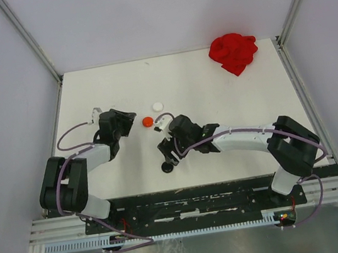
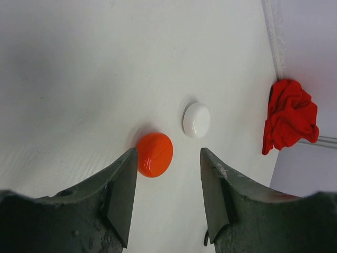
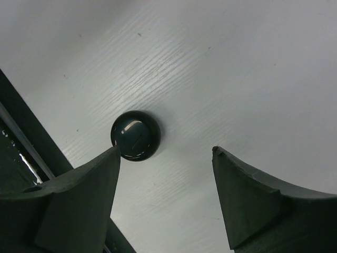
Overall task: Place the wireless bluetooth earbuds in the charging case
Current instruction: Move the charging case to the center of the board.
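Observation:
No earbuds show in any view. Three small round discs lie on the white table (image 1: pixel 215 94): a red disc (image 1: pixel 147 121) (image 2: pixel 155 154), a white disc (image 1: pixel 158 106) (image 2: pixel 196 120) and a black disc (image 1: pixel 167 167) (image 3: pixel 135 135). I cannot tell which of them is the charging case. My left gripper (image 1: pixel 125 121) (image 2: pixel 168 150) is open just short of the red disc, which lies by its left fingertip, and nothing is between the jaws. My right gripper (image 1: pixel 169 152) (image 3: pixel 165 148) hangs open over the table, with the black disc just beyond its left fingertip.
A crumpled red cloth (image 1: pixel 233 52) (image 2: pixel 289 121) lies in the far right corner by the wall frame. The black base plate (image 1: pixel 193 200) (image 3: pixel 21 153) runs along the near table edge, close to the black disc.

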`<action>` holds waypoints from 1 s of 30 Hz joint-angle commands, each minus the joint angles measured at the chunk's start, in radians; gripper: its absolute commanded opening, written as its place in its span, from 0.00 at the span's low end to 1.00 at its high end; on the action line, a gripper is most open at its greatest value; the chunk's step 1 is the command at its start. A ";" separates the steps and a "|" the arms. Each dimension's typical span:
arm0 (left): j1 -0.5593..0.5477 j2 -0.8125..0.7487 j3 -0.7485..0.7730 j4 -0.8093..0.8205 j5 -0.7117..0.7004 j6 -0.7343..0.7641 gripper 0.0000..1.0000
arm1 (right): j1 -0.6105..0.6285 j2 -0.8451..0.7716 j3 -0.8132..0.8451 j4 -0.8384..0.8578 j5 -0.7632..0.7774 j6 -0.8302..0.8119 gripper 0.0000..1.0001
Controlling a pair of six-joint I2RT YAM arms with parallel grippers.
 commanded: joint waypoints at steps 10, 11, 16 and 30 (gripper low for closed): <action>0.027 -0.070 0.007 -0.027 -0.024 0.052 0.57 | 0.115 0.036 0.013 -0.027 0.095 -0.046 0.78; 0.028 -0.071 0.004 -0.024 -0.022 0.051 0.57 | 0.123 0.041 0.013 -0.029 0.108 -0.046 0.78; 0.034 -0.080 -0.002 -0.019 -0.012 0.047 0.57 | 0.165 0.074 0.023 -0.029 0.192 -0.055 0.78; 0.051 -0.080 -0.014 -0.002 0.014 0.041 0.57 | 0.208 0.150 0.051 -0.005 0.303 -0.064 0.78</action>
